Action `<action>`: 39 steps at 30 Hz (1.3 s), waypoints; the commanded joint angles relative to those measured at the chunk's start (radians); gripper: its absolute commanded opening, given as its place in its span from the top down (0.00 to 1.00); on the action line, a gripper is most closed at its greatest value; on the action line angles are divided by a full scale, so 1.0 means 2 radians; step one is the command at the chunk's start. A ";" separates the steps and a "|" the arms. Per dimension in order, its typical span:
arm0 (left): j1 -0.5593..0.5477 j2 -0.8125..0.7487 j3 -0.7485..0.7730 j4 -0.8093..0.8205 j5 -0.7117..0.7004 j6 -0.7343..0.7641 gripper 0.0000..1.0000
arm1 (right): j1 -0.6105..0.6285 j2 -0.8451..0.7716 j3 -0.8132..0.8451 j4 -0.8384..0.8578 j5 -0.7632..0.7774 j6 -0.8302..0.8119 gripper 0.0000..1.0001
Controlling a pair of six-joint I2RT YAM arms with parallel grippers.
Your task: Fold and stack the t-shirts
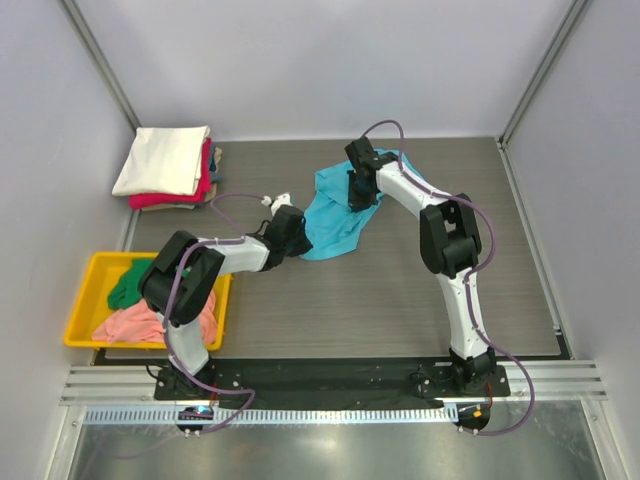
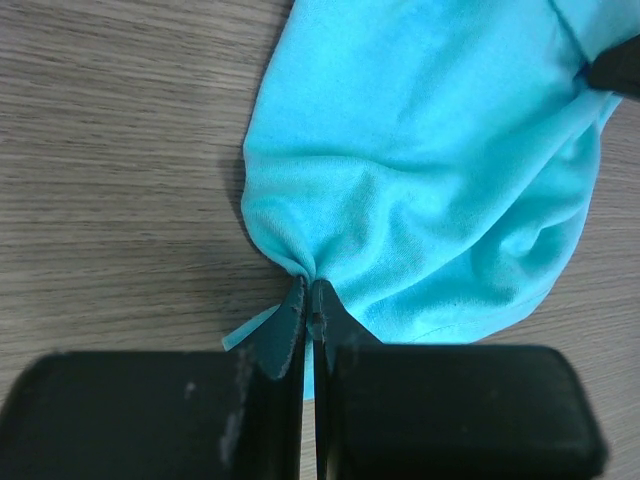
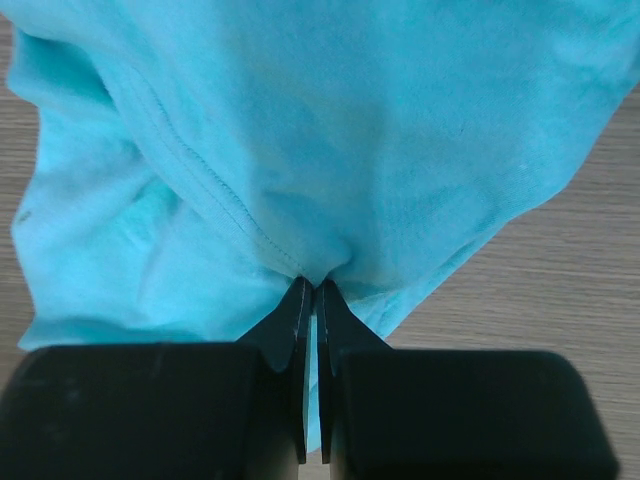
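Turquoise t-shirt (image 1: pixel 335 218) lies bunched, the left gripper (image 2: pixel 311 300) clamped on its eight-o'clock edge and the right gripper (image 3: pixel 310 292) clamped on a fold near its middle; spreading it flat probably comes next.

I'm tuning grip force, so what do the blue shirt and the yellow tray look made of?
Blue shirt: soft matte knit cloth, possibly cotton jersey; it bunches into wrinkles where pinched. Yellow tray: apparently smooth rigid plastic; even colour, moulded rim.
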 commanded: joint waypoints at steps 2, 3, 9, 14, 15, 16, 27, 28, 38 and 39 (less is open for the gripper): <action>0.003 0.042 -0.019 -0.091 -0.022 0.020 1.00 | -0.001 -0.026 0.049 -0.023 0.003 -0.010 0.96; 0.003 0.043 -0.018 -0.092 -0.022 0.021 1.00 | -0.003 -0.029 0.053 -0.028 0.003 -0.010 0.96; 0.003 0.044 -0.016 -0.099 -0.032 0.022 1.00 | -0.015 -0.039 0.070 -0.043 -0.011 -0.015 0.92; 0.006 0.044 -0.017 -0.104 -0.035 0.022 1.00 | -0.032 -0.048 0.066 -0.043 -0.022 -0.017 0.90; 0.007 0.043 -0.018 -0.105 -0.036 0.022 1.00 | -0.035 -0.049 0.064 -0.044 -0.026 -0.017 0.87; 0.008 0.042 -0.018 -0.105 -0.036 0.022 1.00 | -0.039 -0.051 0.065 -0.043 -0.026 -0.017 0.86; 0.011 0.041 -0.021 -0.106 -0.039 0.022 1.00 | -0.050 -0.053 0.050 -0.043 -0.051 -0.022 0.94; 0.011 0.039 -0.022 -0.105 -0.040 0.022 1.00 | -0.050 -0.053 0.049 -0.041 -0.053 -0.022 0.98; 0.012 -0.066 -0.012 -0.166 -0.048 0.048 1.00 | -0.070 -0.150 0.000 0.016 -0.063 0.005 0.99; 0.012 -0.101 -0.008 -0.192 -0.055 0.058 1.00 | -0.072 -0.165 0.001 0.016 -0.058 0.007 0.99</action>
